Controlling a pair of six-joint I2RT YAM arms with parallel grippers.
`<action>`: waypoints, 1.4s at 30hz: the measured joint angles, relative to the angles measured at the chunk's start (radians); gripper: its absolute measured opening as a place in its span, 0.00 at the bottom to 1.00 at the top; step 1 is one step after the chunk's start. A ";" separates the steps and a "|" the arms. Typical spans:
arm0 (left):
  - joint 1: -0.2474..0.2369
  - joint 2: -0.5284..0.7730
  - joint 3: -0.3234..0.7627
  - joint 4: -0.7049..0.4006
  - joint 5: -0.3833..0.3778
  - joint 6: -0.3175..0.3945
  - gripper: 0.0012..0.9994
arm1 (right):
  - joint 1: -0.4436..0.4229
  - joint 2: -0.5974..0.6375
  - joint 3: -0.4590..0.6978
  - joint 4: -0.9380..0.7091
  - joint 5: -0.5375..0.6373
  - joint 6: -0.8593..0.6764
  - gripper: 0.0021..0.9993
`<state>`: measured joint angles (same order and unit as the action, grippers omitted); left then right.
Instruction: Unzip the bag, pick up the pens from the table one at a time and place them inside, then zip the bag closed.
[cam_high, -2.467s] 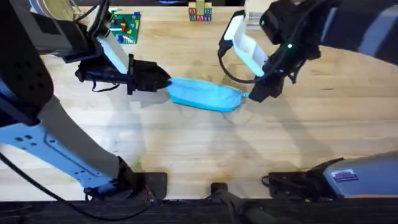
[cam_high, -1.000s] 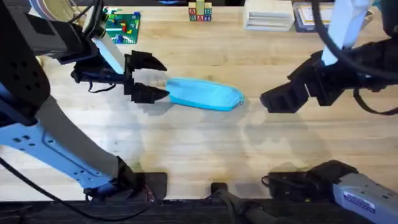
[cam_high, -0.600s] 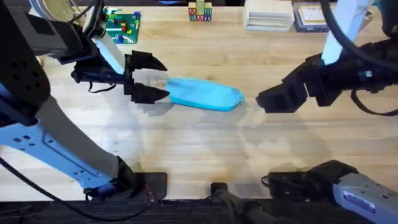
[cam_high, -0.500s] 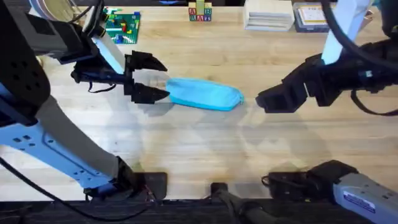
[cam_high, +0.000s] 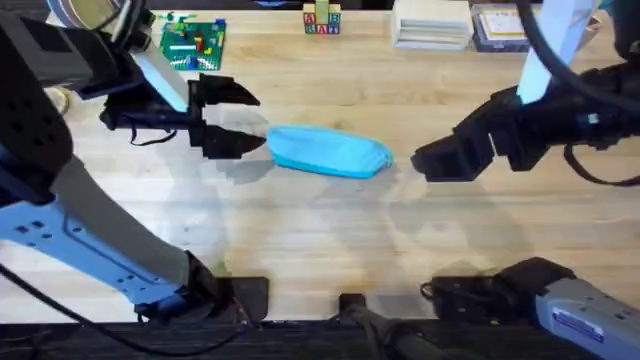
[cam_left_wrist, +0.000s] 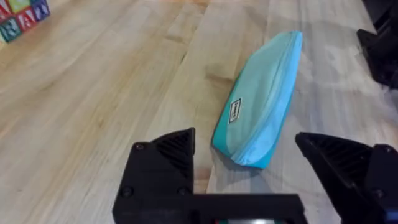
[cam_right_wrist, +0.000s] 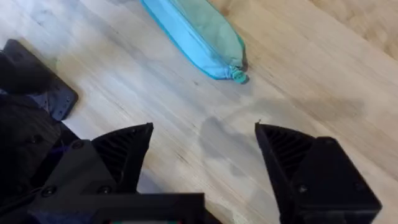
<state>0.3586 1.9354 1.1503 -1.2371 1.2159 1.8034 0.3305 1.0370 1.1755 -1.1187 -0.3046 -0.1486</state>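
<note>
Wooden planks of the table (cam_high: 330, 240) fill the overhead view, and you see the bag (cam_high: 330, 152) lying flat near the middle, toward the far edge, with no pens outside, so I judge the task nearly done. From the left wrist, the left gripper (cam_left_wrist: 249, 158) stands spread beside its blunt end. From the right wrist, the right gripper (cam_right_wrist: 202, 149) is spread too, near the teal pull tab (cam_right_wrist: 237, 75), and the zipper looks closed.

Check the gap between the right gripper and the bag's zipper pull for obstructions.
Nothing visible stands between them. Bare table separates the open right gripper from the teal pull tab at the bag's near end.
</note>
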 joint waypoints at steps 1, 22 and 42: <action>0.004 -0.012 0.000 0.004 -0.001 0.000 1.00 | 0.000 0.000 0.000 0.000 0.000 0.000 1.00; 0.007 -0.513 0.008 -0.135 -0.154 -0.163 1.00 | 0.000 0.000 0.000 0.002 0.000 0.000 1.00; 0.007 -0.633 0.008 -0.124 -0.317 -0.894 1.00 | 0.000 0.000 0.000 -0.006 0.000 0.001 1.00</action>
<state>0.3653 1.3022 1.1587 -1.3613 0.8994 0.9090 0.3305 1.0370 1.1751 -1.1244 -0.3046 -0.1478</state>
